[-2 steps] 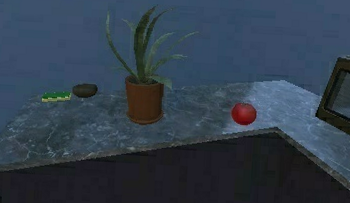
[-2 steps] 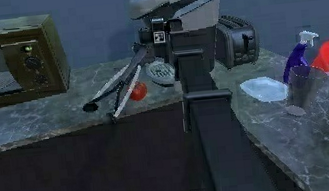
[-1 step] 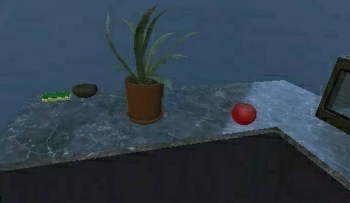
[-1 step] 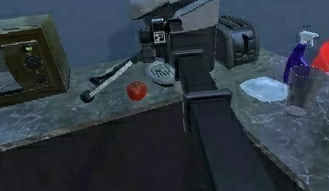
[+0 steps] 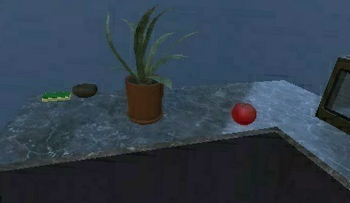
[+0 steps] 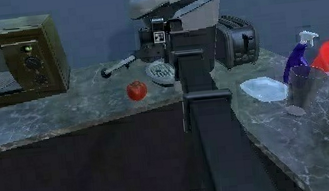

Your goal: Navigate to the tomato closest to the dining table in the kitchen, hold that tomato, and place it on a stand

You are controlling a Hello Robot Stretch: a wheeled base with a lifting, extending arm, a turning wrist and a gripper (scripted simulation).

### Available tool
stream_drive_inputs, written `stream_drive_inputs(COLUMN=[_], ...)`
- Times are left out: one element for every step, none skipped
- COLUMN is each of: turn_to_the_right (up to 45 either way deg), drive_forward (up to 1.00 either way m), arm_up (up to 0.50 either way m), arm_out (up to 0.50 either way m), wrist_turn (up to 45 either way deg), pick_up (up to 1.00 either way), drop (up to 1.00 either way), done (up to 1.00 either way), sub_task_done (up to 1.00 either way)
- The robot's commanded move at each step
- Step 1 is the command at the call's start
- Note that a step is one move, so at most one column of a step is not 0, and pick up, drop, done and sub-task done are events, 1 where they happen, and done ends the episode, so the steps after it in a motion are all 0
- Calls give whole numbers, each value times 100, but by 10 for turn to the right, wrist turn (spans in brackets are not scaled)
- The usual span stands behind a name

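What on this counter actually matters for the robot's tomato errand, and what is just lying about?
For the job: tomato, gripper.
Just lying about: potted plant, bowl, sponge, small oven, toaster, spray bottle, plate.

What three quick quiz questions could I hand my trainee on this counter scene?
1. True or false: the tomato lies on the floor.
2. In the forward view, what stands left of the tomato? A) potted plant B) kettle C) lamp
3. Fill in: in the arm side view, the toaster oven sits to the tomato's ____.
Key: 1 false, it lies on the counter; 2 A; 3 left.
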Motion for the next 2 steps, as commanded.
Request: stream_drive_inputs(turn_to_the_right=[0,0], drive_forward=[0,0], arm_up=[0,-12], arm_out=[0,0], wrist_turn=[180,0], pick_up=[0,0], drop=[0,0], done=[0,0], sub_task_done=[0,0])
